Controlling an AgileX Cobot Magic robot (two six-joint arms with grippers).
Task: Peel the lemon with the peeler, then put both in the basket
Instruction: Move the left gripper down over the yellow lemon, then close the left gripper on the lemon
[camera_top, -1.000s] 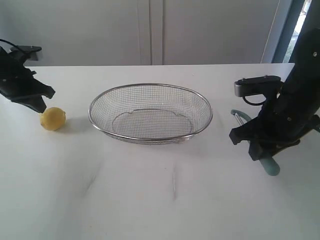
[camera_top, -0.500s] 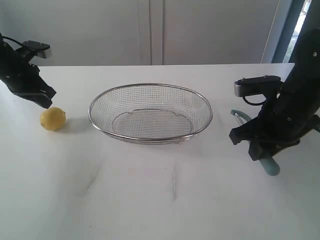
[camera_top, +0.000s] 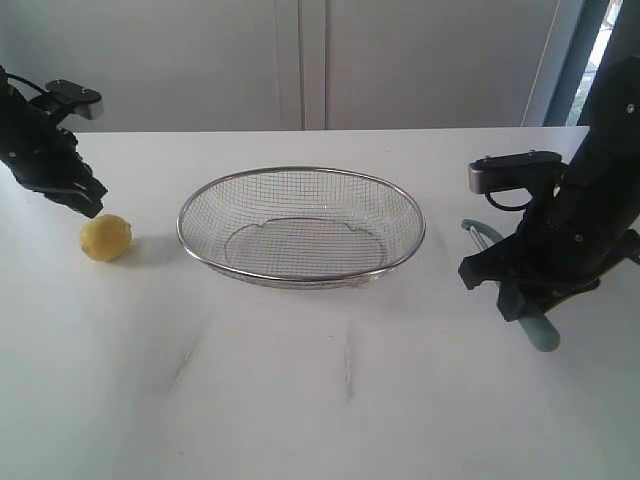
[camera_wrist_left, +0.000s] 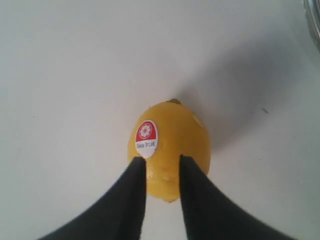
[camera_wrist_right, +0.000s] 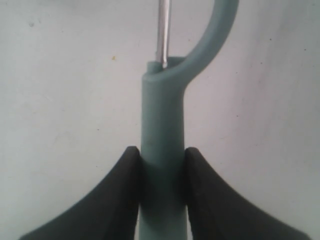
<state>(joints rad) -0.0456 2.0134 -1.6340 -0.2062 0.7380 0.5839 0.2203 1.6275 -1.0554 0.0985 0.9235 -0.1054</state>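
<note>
The yellow lemon (camera_top: 106, 238) lies on the white table at the left, a red and white sticker showing on it in the left wrist view (camera_wrist_left: 175, 132). My left gripper (camera_top: 88, 205) hangs just above and behind it, not touching. Its jaws (camera_wrist_left: 162, 160) stand a narrow gap apart with nothing between them. At the right, my right gripper (camera_top: 525, 305) is shut on the teal handle of the peeler (camera_top: 543, 334), which is held above the table. Its curved head (camera_wrist_right: 212, 30) points away from the fingers. The wire basket (camera_top: 181, 226) sits in the middle, with nothing in it.
The basket's rim (camera_wrist_left: 315, 20) shows at the edge of the left wrist view, a short way from the lemon. Grey cabinet doors (camera_top: 300, 60) stand behind the table's far edge. Faint scuff marks (camera_top: 348, 365) cross the table in front of the basket.
My left gripper has turned a little and begun to open, still a little above the lemon. The lemon, the basket and the right arm with the peeler have not moved.
</note>
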